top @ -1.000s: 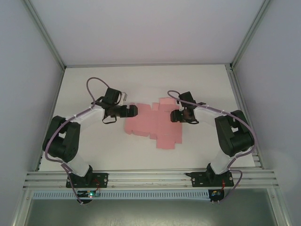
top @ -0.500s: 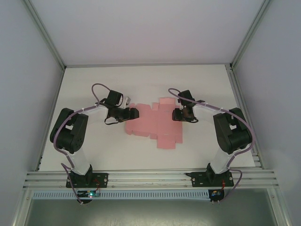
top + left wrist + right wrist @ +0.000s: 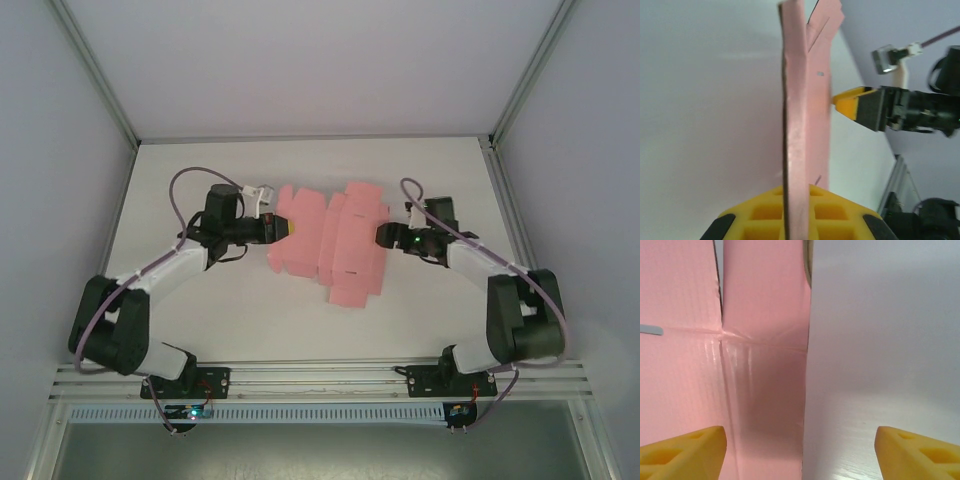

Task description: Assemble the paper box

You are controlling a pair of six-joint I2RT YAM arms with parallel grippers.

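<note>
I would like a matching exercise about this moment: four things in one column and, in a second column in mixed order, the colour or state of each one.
Things:
1. left gripper
2. right gripper
3. paper box
4. table

Colours or states:
A. white
B. open, with an edge of the sheet between its fingers
C. pale pink, not yet folded into a box
D. shut on an edge of the sheet

Right pairs: 1-D, 2-B, 3-C, 4-A.

light: bright, even, diffuse | shadows: faint, soft | left wrist: paper box [image 3: 795, 150] edge blurred up close
</note>
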